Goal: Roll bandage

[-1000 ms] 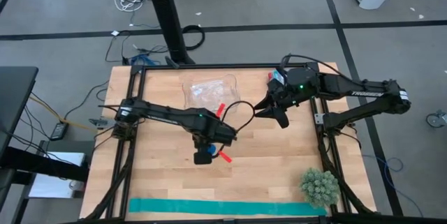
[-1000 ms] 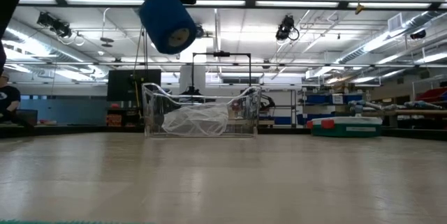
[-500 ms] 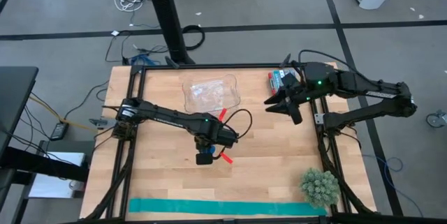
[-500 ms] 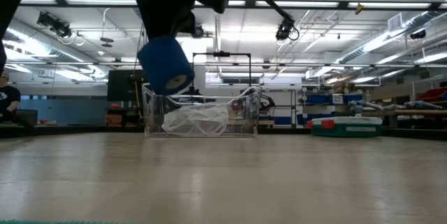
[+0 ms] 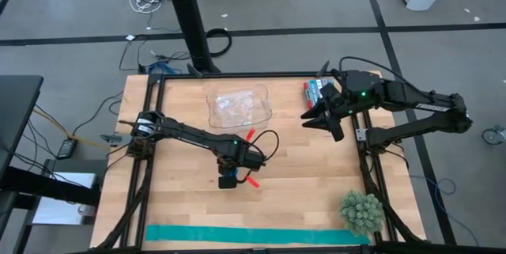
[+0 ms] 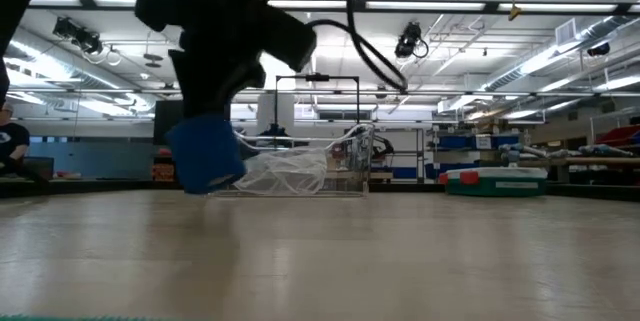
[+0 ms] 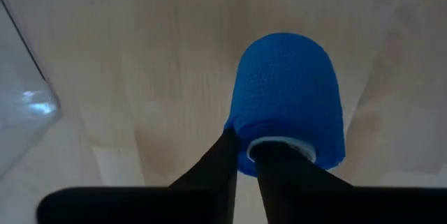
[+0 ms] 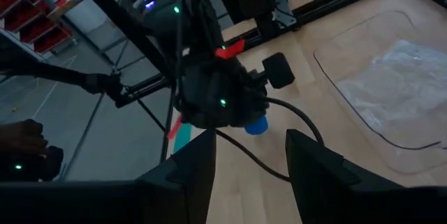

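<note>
The bandage is a royal-blue roll with a white core, held by my left gripper near the middle of the table. In the low view the roll hangs low over the wood under the dark gripper. It also shows small in the right wrist view. My right gripper is open and empty, raised over the table's far right part. My left gripper holds the roll by the wall at its open end. One finger goes into the white core and the other lies on the blue outside. The fingers point down. The roll hangs below them, tilted, just above the table.
A clear plastic tray with a crumpled bag stands at the far middle. A teal-green strip lies along the near edge. A green spiky ball sits at the near right corner, and a small red and blue box at the far right.
My left gripper has gone down toward the table with the blue roll, which has dropped from high up to just above the wood and tipped somewhat. My right gripper has drawn back a little toward the table's right edge.
</note>
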`<state>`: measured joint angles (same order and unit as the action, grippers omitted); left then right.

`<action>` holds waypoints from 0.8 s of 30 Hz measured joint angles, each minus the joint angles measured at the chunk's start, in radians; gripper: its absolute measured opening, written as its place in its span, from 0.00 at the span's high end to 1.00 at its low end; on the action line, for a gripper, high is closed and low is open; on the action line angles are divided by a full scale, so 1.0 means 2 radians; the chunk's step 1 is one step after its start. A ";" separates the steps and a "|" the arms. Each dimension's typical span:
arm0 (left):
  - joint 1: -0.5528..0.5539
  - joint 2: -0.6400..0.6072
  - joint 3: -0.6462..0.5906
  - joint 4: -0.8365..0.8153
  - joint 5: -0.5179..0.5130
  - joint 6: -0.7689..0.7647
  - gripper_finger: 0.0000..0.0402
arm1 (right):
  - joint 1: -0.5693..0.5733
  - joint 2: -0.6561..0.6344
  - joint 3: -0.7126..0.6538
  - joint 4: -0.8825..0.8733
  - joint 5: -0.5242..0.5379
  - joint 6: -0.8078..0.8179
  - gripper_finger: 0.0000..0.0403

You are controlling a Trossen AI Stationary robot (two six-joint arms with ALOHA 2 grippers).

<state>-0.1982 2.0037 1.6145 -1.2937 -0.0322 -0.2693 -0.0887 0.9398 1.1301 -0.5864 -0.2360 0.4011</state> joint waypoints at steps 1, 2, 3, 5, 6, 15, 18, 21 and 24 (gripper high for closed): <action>0.000 0.000 -0.005 0.000 0.000 0.000 0.84 | 0.000 0.000 0.000 0.003 0.000 0.000 0.58; 0.000 0.000 -0.010 0.000 0.000 0.000 0.83 | 0.000 0.000 0.000 0.005 0.000 0.000 0.58; 0.000 0.000 -0.015 0.000 0.000 0.000 0.82 | 0.000 0.000 0.000 0.006 0.000 0.000 0.58; 0.000 0.000 -0.019 -0.003 -0.001 -0.001 0.80 | 0.000 0.000 0.000 0.007 0.000 0.000 0.58; 0.000 0.000 -0.018 0.001 0.000 0.000 0.79 | 0.000 0.000 0.000 0.007 0.000 0.000 0.58; 0.001 0.000 0.029 -0.060 0.004 0.004 0.64 | 0.000 0.000 0.000 0.007 0.005 -0.004 0.58; 0.001 -0.002 0.056 -0.103 -0.003 0.014 0.63 | 0.000 0.000 0.000 0.008 0.011 -0.009 0.58; 0.004 -0.012 0.087 -0.112 -0.019 0.006 0.64 | 0.000 0.000 0.000 0.008 0.017 -0.010 0.58; 0.013 -0.034 0.124 -0.101 -0.047 -0.017 0.64 | -0.002 0.002 0.000 0.009 0.023 -0.008 0.58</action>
<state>-0.1716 1.9356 1.8628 -1.4959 -0.1262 -0.3028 -0.0919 0.9429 1.1301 -0.5694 -0.1898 0.3854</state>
